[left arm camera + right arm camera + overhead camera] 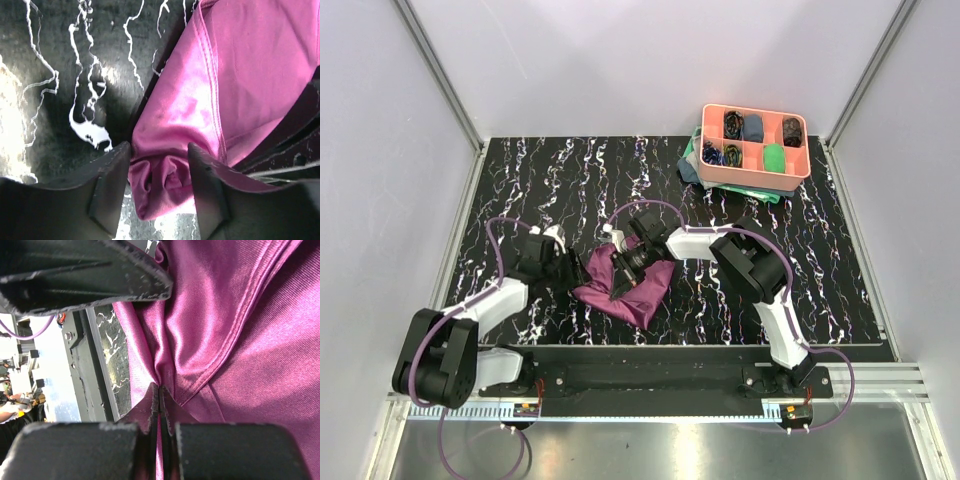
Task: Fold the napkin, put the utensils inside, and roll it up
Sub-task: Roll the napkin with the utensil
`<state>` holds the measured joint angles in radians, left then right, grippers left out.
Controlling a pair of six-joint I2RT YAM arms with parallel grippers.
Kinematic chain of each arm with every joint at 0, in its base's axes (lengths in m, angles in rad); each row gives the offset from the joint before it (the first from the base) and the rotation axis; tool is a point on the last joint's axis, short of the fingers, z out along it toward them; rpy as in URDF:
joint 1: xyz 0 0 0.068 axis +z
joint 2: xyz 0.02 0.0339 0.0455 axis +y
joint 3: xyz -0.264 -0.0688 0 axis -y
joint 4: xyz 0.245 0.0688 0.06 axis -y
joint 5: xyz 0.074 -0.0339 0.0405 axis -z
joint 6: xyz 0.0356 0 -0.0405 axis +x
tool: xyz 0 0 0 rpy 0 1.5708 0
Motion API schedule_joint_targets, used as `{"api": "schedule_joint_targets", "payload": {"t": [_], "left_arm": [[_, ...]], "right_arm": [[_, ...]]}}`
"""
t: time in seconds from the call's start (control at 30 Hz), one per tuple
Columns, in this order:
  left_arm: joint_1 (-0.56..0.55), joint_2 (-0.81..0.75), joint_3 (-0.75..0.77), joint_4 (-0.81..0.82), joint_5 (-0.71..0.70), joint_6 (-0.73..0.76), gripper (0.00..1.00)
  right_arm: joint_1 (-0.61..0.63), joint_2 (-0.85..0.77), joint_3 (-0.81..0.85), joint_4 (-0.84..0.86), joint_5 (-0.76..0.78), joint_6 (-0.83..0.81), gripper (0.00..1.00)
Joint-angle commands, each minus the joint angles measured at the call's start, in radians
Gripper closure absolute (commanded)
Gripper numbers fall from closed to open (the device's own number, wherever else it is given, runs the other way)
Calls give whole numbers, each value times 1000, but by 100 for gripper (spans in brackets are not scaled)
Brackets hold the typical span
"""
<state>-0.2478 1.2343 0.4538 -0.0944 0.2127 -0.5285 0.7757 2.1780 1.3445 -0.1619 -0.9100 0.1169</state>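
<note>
From above, the napkin point(635, 295) lay crumpled on the counter point(540, 190) between the two sets of jaws, left jaws at its left corner and right jaws on its upper middle. Well beyond the right jaws sat a salmon-pink tray point(750, 178) on a teal-green cloth point(692, 165), its compartments holding small dark and green cloth rolls point(775, 157). The utensils could not be seen. In the left wrist view, the left jaws stood parted astride a bunched corner that brushed both inner faces but did not look squeezed. In the right wrist view, the right jaws were closed tight on a thin ridge of cloth, with satin folds fanning away from the pinch. The fabric looked light, limp and slick, so it would likely sag and slide. A hemmed edge or corner would probably give the surest hold.
</note>
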Motion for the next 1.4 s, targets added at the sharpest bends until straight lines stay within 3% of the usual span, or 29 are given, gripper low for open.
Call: {"api": "schedule_joint_targets", "payload": {"t": [0.0, 0.2, 0.63, 0.7, 0.73, 0.83, 0.87, 0.97, 1.03, 1.17, 1.37], "left_arm": [[1, -59, -36, -13, 0, -2, 38], [1, -127, -75, -5, 33, -27, 39], [1, -52, -47, -21, -5, -27, 68], [1, -27, -20, -56, -25, -28, 71], [1, -19, -11, -71, -35, -30, 72], [1, 33, 29, -125, -55, -28, 73], [1, 42, 46, -136, -56, -28, 74], [1, 79, 69, -157, -38, -24, 75], [1, 103, 82, -163, -29, -21, 76], [1, 143, 106, -180, 2, -10, 76], [1, 186, 135, -199, 28, 10, 76]], "right_arm": [[-1, 71, -10, -67, 106, -33, 100], [-12, 85, -8, -68, 105, -25, 100], [-18, 91, 16, -93, 95, -14, 97], [-18, 54, 13, -108, 105, -16, 91], [-18, 36, 12, -114, 111, -19, 81], [-16, -44, 15, -146, 148, -34, 65], [-16, -64, 16, -166, 157, -40, 55], [-9, -147, 15, -177, 198, -60, 39], [26, -211, 1, -176, 267, -104, 34], [173, -319, -91, -43, 692, -224, 26], [339, -380, -241, 231, 962, -332, 21]]}}
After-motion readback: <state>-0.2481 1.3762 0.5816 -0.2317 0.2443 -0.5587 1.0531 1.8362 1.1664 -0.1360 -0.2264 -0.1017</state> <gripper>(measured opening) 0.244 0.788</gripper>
